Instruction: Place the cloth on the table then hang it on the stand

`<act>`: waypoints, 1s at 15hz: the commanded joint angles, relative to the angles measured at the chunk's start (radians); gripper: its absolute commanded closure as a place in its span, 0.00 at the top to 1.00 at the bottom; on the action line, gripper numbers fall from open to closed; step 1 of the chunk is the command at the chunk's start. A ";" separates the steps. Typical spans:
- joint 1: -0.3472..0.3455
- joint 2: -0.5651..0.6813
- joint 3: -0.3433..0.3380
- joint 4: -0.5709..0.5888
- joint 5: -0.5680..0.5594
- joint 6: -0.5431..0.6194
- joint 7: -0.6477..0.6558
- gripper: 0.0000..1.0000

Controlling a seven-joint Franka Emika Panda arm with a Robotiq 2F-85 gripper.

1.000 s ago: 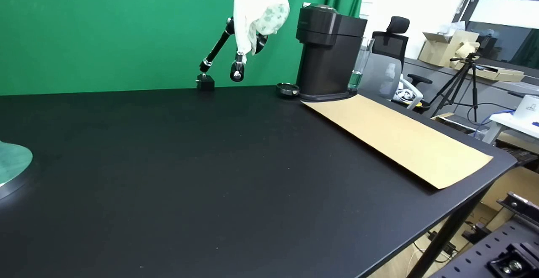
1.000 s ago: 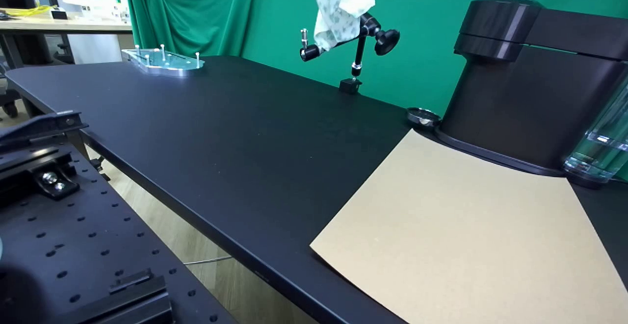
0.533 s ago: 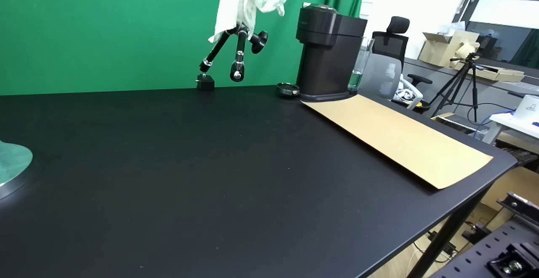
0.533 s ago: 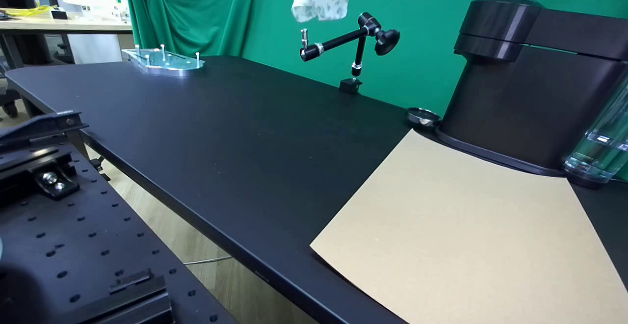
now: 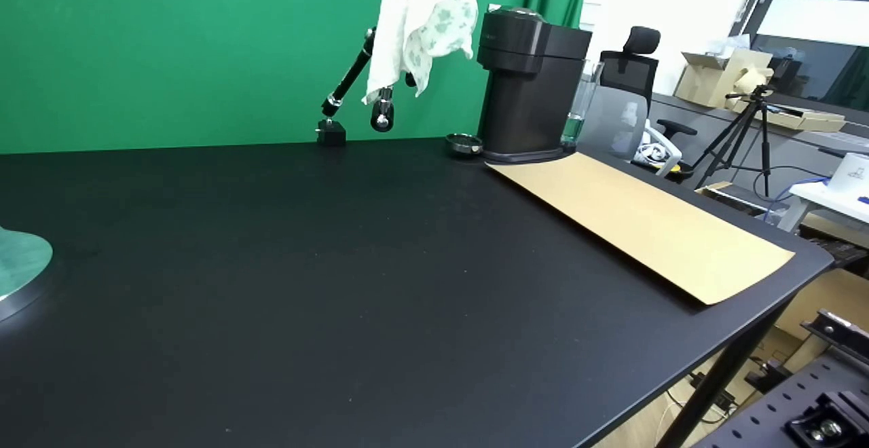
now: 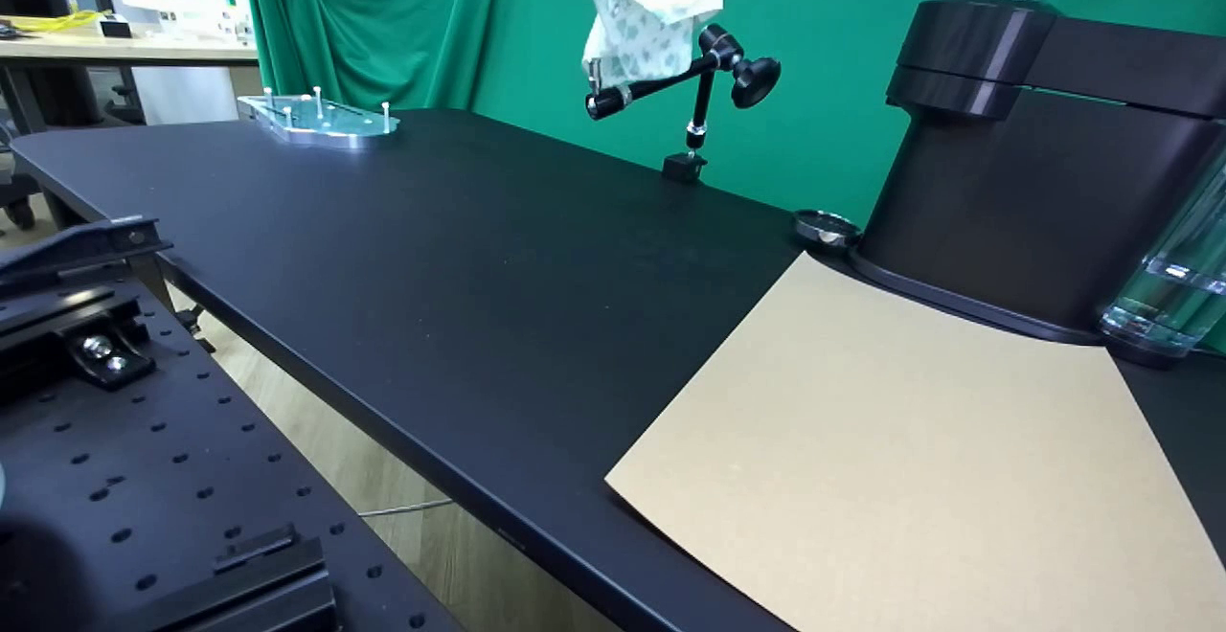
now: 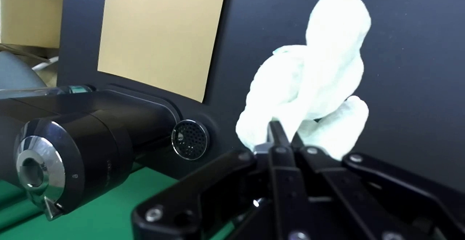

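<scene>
A soft white, green-patterned fabric cloth point(image 6: 654, 11) hangs lower than half a second earlier, now hiding more of the thin black jointed stand point(image 6: 702, 107) in both exterior views.

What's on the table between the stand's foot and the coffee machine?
A round, chrome-rimmed drip tray, nearer the coffee machine than the stand. Both exterior views show it.

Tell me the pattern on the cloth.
The cloth is white with pale grey-green blotches on part, clearest in an exterior view.
</scene>
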 commanded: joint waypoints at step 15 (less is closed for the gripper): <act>0.020 0.122 -0.007 0.080 0.000 -0.067 0.006 0.00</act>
